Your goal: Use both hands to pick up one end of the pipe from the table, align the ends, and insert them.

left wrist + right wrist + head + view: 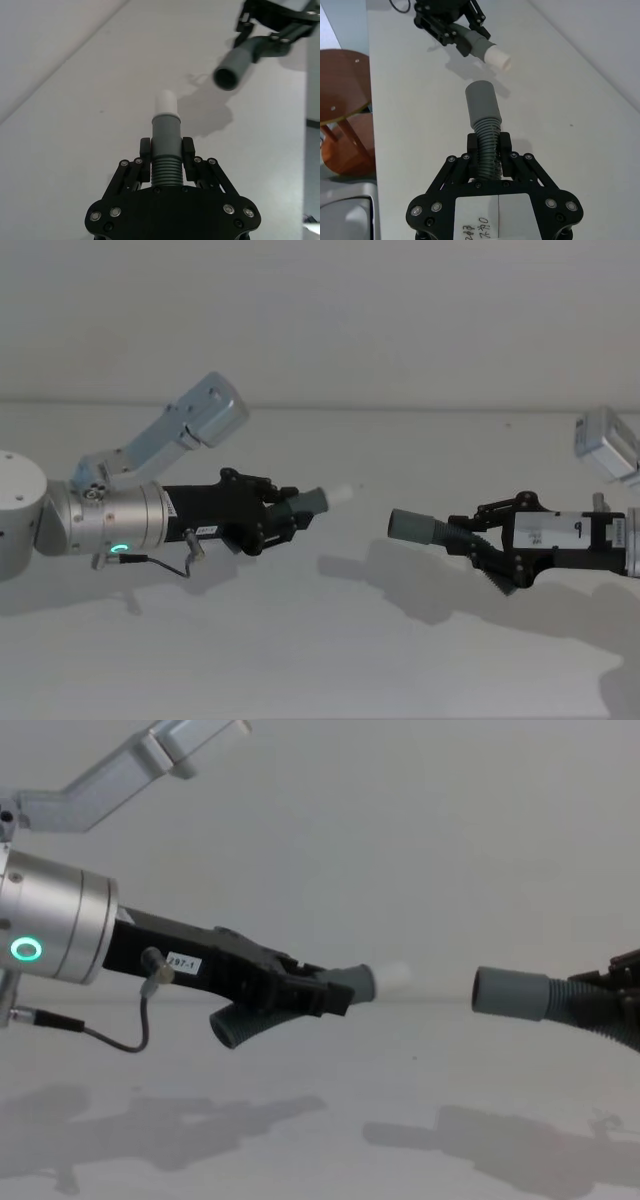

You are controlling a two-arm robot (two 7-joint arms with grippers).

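Observation:
My left gripper (285, 517) is shut on the ribbed part of one pipe piece (165, 131), held above the table (330, 640). Its tapered end with the whitish tip (345, 493) points toward the right arm. My right gripper (478, 540) is shut on the ribbed part of the other pipe piece (489, 135). That piece's wider grey sleeve (415, 526) faces the tip. The two ends stand apart with a short gap between them, roughly level in the chest view, tip (392, 976) facing sleeve (510, 992). The sleeve's open mouth (227, 77) shows in the left wrist view.
A plain wall rises behind the table's far edge (400, 408). A round brown wooden stool (340, 85) stands on the floor beside the table. Both arms cast shadows (420, 585) on the surface below them.

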